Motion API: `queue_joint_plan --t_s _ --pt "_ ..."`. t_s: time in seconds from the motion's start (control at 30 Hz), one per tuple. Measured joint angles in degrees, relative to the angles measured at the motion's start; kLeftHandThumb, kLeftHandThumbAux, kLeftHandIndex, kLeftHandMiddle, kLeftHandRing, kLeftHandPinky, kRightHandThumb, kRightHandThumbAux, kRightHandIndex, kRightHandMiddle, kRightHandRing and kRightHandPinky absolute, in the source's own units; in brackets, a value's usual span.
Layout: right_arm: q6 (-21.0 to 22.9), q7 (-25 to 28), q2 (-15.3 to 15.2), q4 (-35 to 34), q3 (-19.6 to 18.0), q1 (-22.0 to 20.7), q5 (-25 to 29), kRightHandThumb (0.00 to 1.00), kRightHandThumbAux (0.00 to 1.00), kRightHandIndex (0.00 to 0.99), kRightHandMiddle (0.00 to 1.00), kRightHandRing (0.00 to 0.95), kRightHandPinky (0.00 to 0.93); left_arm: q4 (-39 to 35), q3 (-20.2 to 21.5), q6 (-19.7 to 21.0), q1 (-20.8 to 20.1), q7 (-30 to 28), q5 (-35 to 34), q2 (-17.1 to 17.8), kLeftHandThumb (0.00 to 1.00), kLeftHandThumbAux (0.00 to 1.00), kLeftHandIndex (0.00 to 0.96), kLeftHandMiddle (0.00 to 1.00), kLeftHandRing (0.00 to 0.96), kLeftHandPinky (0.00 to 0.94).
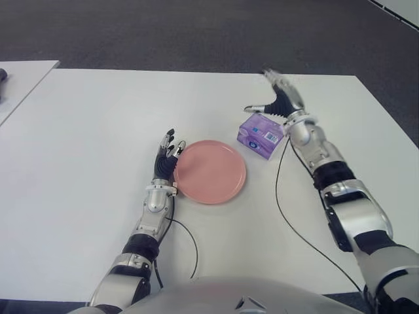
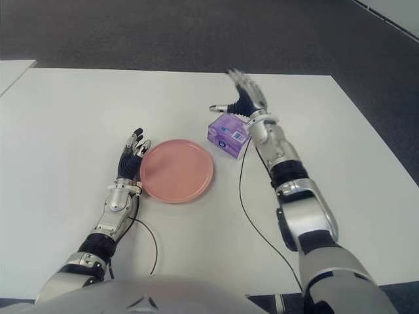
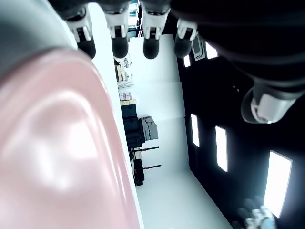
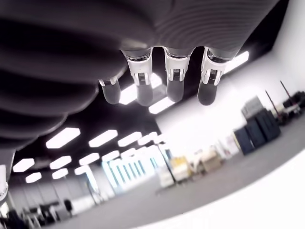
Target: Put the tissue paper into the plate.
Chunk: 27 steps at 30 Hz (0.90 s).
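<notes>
Presently the tissue pack (image 1: 260,135) lies on the table (image 1: 85,144), right of centre in the left eye view, just beside the upper-right rim of the plate (image 1: 210,171) but apart from it; nothing is in the plate. The pack's long axis runs from upper left to lower right in frame, skewed to the table edge.

Key relation: the right hand (image 1: 280,98) shows directly above and slightly right of the pack in the picture, fingers spread and extended, thumb out to the side, holding nothing. Its wrist view shows four straight fingertips (image 4: 174,90) against the room, no pack between them. So the pack sits under the palm and wrist rather than under the fingertips; judged, the hand must draw back and drop to close across the pack's short side.

The left hand (image 1: 167,157) shows at the plate's left rim, fingers relaxed and empty, with the plate between it and the pack. Right hand is clearly the nearer.
</notes>
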Motion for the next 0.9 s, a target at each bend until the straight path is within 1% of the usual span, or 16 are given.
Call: queue_joint_plan --t_s 0.1,0.23,0.33,0.47,0.6,0.9 --pt "-2.26 -1.22 1.77 6.7 3.18 -2.29 -2.05 0.139 0.458 0.0 0.0 0.0 0.0 0.01 0.05 0.0 0.1 0.02 0.0 -0.33 0.0 0.363 0.0 0.0 0.0 0.0" --pt "-4.22 -3.26 3.02 11.49 5.88 -3.82 -3.92 0.119 0.461 0.0 0.0 0.0 0.0 -0.07 0.09 -0.01 0.15 0.02 0.0 -0.8 0.0 0.36 0.0 0.0 0.0 0.0" --pt "-4.49 -5.19 3.85 14.58 7.49 -5.33 -5.06 0.106 0.463 0.0 0.0 0.0 0.0 -0.1 0.21 0.03 0.15 0.02 -0.01 -0.92 0.0 0.362 0.0 0.0 0.0 0.0" --pt "-4.31 -7.09 4.2 17.87 9.04 -6.64 -5.85 0.09 0.464 0.0 0.0 0.0 0.0 -0.1 0.3 0.03 0.14 0.02 -0.02 -0.92 0.0 0.371 0.0 0.0 0.0 0.0" --pt "-3.7 -7.98 4.26 20.12 10.16 -6.98 -6.17 0.077 0.462 0.0 0.0 0.0 0.0 -0.08 0.37 0.02 0.15 0.02 -0.01 -0.94 0.0 0.38 0.0 0.0 0.0 0.0" --pt "-1.63 -6.74 4.29 22.55 12.23 -6.98 -6.49 0.06 0.454 0.0 0.0 0.0 0.0 -0.27 0.43 0.0 0.4 0.22 0.04 -0.91 0.0 0.394 0.0 0.0 0.0 0.0"
